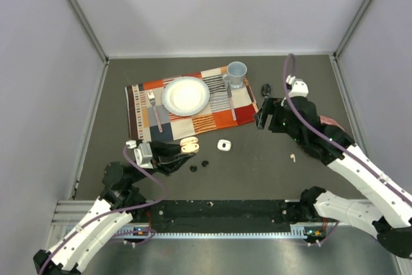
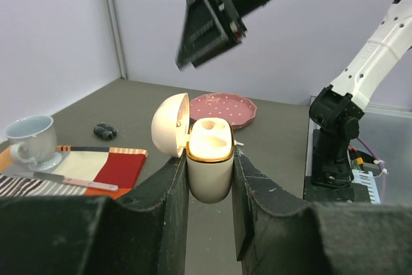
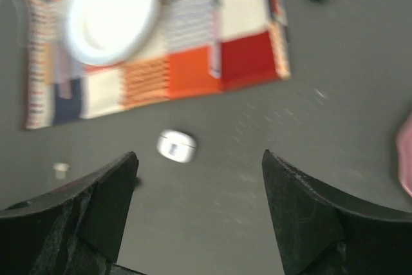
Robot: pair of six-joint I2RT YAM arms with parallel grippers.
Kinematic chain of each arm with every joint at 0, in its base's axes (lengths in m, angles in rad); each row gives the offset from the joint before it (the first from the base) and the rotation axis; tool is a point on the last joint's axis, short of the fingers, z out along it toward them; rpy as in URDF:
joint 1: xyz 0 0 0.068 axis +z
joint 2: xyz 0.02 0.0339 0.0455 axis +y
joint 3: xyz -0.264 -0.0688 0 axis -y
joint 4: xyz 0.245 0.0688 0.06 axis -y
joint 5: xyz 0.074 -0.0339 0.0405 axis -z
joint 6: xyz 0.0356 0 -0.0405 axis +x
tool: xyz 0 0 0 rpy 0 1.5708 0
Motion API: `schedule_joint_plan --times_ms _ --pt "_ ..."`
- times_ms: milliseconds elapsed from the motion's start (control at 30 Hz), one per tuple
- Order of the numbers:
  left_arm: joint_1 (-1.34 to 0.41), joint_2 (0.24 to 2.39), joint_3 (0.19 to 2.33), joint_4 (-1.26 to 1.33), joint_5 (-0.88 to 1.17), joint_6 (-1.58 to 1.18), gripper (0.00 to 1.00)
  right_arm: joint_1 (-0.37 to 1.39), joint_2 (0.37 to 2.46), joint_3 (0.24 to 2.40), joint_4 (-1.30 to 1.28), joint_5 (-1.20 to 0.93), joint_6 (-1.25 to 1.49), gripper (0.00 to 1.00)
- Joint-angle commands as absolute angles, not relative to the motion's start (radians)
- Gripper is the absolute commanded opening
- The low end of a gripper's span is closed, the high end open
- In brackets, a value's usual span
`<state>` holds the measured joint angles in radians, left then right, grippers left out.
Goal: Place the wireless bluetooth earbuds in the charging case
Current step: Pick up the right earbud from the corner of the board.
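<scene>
Grey table (image 1: 257, 175) | right-wrist view blurred | left hand (image 2: 210, 181) clamps charging case (image 2: 210, 152)

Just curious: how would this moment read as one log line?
left gripper: shut on charging case, lid open | right gripper: open, empty | white earbud: not yet inserted

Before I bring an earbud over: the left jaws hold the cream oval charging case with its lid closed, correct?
No. The left jaws hold the cream oval charging case, but its lid is swung open, as the left wrist view shows.

White arms (image 1: 368, 173), black joints (image 1: 308, 132), purple cables (image 1: 286, 72)
</scene>
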<state>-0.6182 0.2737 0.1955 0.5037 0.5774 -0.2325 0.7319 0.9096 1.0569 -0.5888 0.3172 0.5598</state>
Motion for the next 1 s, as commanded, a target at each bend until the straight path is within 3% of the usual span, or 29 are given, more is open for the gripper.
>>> schedule_joint_plan --times_ms 0,233,333,433,700,967 --pt "-0.621 0.229 0.256 0.423 0.543 -0.187 0.00 0.660 0.930 0.980 -0.813 0.400 0.529 0.76" --pt "-0.621 0.221 0.258 0.396 0.543 -0.178 0.00 0.631 0.988 0.845 -0.816 0.462 0.448 0.80" --pt "-0.621 0.222 0.256 0.394 0.543 -0.178 0.00 0.542 1.002 0.839 -0.776 0.306 0.385 0.83" --pt "-0.621 0.209 0.259 0.387 0.548 -0.176 0.00 0.399 1.049 0.830 -0.769 0.206 0.377 0.77" --pt "-0.621 0.176 0.261 0.371 0.546 -0.169 0.00 0.333 1.267 0.838 -0.769 0.117 0.376 0.74" --pt "-0.621 0.178 0.250 0.382 0.548 -0.161 0.00 0.322 1.286 0.813 -0.796 0.245 0.457 0.71"
